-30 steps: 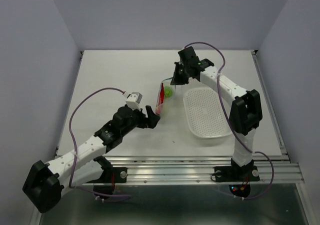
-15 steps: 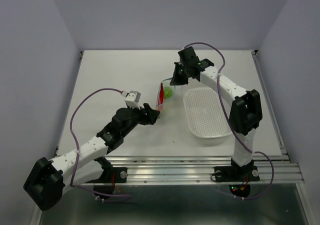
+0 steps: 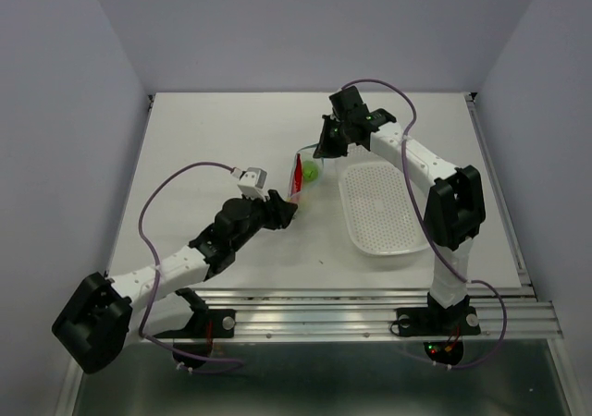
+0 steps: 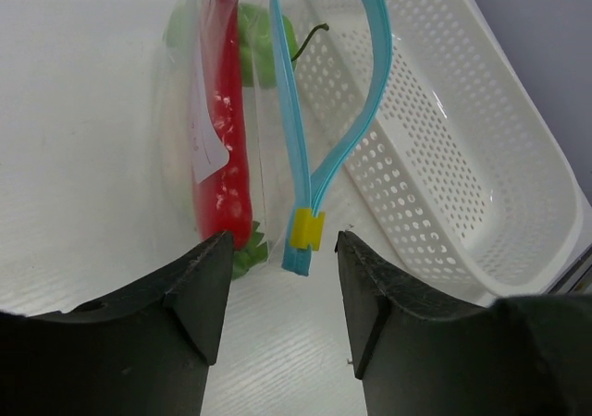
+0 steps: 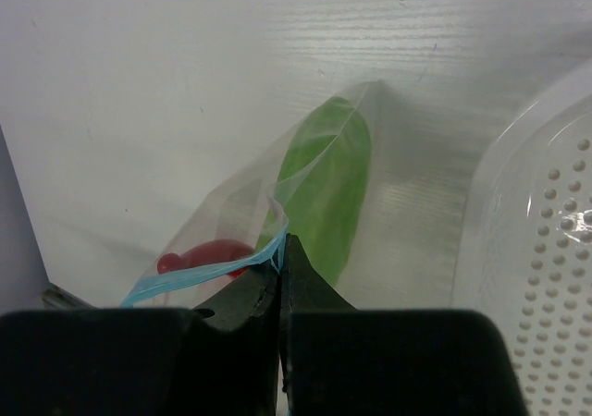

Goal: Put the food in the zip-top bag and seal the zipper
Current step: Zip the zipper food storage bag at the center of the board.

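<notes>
Top external view: on the white desk (image 3: pixel 213 139), the left arm (image 3: pixel 185 259) lies low and stretched from its base at 7 o'clock, pointing toward 1 o'clock. The right arm (image 3: pixel 416 162) stands up from its base at 5 o'clock, folds at the elbow and reaches toward 11 o'clock past the far end of the white perforated basket (image 3: pixel 379 208). Both meet at the zip-top bag (image 3: pixel 303 177), near the desk's centre, just beside the basket at its 10 o'clock. The left tool (image 3: pixel 289 211) sits at the bag's 6 o'clock end, the right tool (image 3: pixel 324 148) at its 12 o'clock end.

Left wrist view: the left tool's jaws stand apart, one on each side of the near end of the light blue zipper (image 4: pixel 291 129), touching neither it nor the bag.

Right wrist view: the right tool is clamped tight on the zipper's far end, holding that corner of the bag up off the desk.

The bag is clear and crinkled, its mouth gaping. The two blue strips join only at the near end, where a yellow slider (image 4: pixel 306 228) sits.

Inside, a red chili (image 4: pixel 222 148) lies lengthwise and a green bell pepper (image 5: pixel 328 194) fills the far end. Green leaves (image 4: pixel 246 257) show under the chili's near tip. A radish body cannot be made out.
</notes>
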Controlling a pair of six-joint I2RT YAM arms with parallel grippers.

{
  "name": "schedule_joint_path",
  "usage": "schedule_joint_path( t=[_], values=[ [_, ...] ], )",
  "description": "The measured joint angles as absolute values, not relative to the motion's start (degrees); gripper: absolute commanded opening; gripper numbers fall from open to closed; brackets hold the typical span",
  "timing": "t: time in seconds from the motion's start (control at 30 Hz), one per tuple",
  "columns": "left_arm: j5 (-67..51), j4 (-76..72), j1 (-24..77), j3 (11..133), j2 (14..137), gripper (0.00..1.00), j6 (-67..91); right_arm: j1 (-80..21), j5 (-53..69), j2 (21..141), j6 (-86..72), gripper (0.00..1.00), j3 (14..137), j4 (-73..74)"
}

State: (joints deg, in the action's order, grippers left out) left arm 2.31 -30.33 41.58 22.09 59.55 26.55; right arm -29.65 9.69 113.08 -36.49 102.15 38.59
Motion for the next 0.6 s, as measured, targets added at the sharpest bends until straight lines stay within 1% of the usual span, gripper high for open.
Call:
schedule_joint_path(
  t=[0.03, 0.07, 0.1, 0.6],
  values=[
    [2.3, -31.0, 41.6, 22.1, 59.6, 0.57, 26.5, -29.6, 9.7, 113.1, -36.5, 0.01, 102.1, 38.6],
    [2.4, -31.6, 41.6, 22.1, 59.8, 0.52, 26.6, -29.6, 9.9, 113.1, -36.7, 0.01, 102.0, 38.5],
    [2.4, -32.2, 41.6, 22.1, 59.9, 0.5, 26.6, -29.6, 9.9, 113.1, -36.8, 0.01, 101.9, 38.5],
    [2.4, -35.6, 41.7, 21.9, 62.8, 0.49, 26.6, -29.6, 10.4, 113.1, -37.5, 0.01, 101.0, 38.4]
  ],
)
